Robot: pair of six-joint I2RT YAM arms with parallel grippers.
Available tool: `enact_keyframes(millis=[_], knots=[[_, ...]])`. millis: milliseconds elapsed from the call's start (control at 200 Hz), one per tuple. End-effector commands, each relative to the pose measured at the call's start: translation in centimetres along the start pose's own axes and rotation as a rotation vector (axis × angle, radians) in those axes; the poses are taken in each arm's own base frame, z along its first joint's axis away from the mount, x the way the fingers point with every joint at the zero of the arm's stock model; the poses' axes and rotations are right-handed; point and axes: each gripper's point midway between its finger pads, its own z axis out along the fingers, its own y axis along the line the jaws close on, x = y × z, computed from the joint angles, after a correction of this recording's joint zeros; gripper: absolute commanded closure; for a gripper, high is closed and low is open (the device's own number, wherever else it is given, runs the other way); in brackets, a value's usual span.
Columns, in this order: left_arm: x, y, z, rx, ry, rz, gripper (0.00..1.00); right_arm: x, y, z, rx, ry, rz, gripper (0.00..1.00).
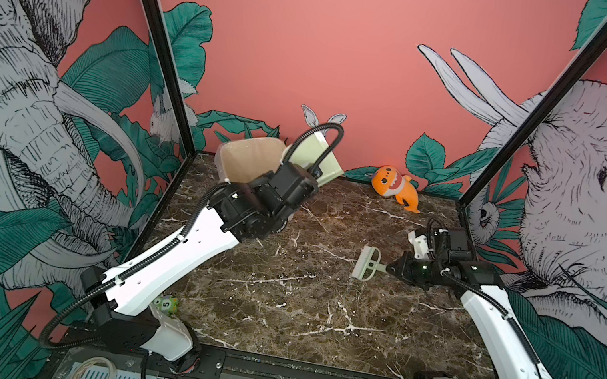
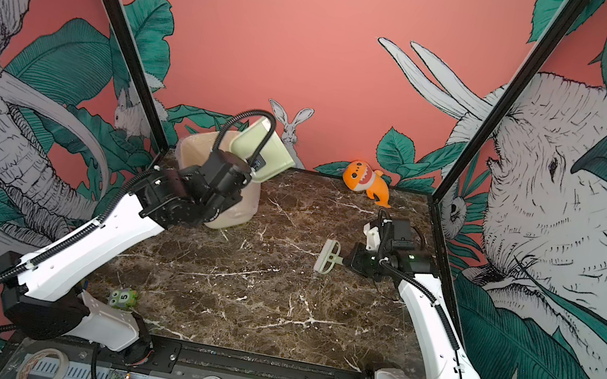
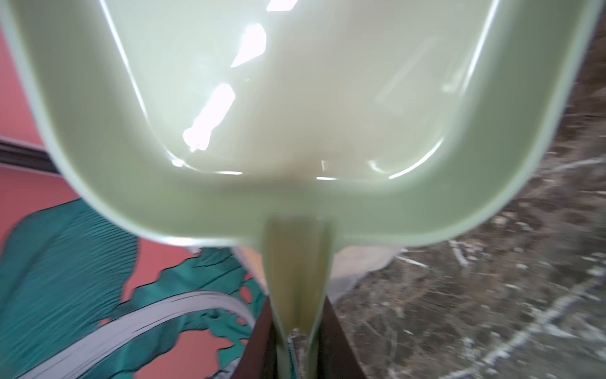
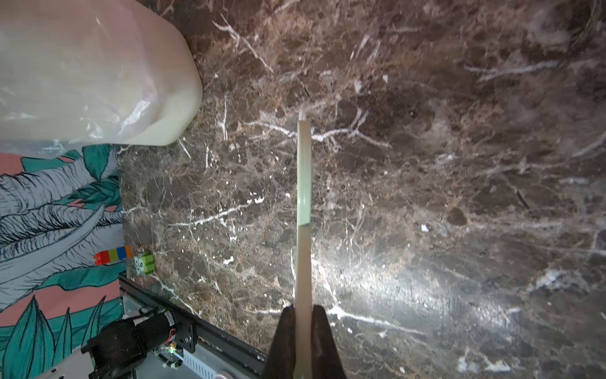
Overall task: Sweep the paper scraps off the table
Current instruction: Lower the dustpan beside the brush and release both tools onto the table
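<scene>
No paper scraps show on the dark marble table (image 1: 294,303) in any view. My left gripper (image 3: 296,344) is shut on the handle of the pale green dustpan (image 1: 326,160) (image 2: 270,151), held raised and tilted over the beige bin (image 1: 244,159) (image 2: 194,150) at the far left corner. In the blurred left wrist view the pan's inside (image 3: 295,115) looks empty. My right gripper (image 4: 303,328) (image 1: 391,268) is shut on the handle of the pale green brush (image 1: 367,263) (image 2: 328,257) (image 4: 304,180), low over the table's right side.
An orange plush shark (image 1: 395,185) (image 2: 364,180) lies at the far edge. A small green toy block (image 1: 166,304) (image 4: 144,262) sits at the near left corner, by the left arm's base. The black frame rail (image 1: 303,372) runs along the front.
</scene>
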Motion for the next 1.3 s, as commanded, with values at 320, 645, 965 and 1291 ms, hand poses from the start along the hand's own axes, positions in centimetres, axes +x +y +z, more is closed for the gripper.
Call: enact_keyframes(millis=[320,645,965,1291], knots=[[9.1,-18.9,3.1,0.491,0.229,-0.159,0.84,-1.7,-2.9,4.4,-0.062,-0.087,0.091,1.0],[12.9,-23.3,5.3,0.551,0.326,-0.11,0.85,0.4,-5.6,6.3,-0.059,-0.062,0.19,1.0],[14.3,-25.6,6.3,0.595,0.362,-0.126,0.85,3.1,-7.7,6.6,-0.009,-0.022,0.265,0.6],[16.0,-27.2,8.3,0.606,0.402,-0.159,0.85,3.5,-8.4,3.9,0.088,-0.089,0.237,0.29]])
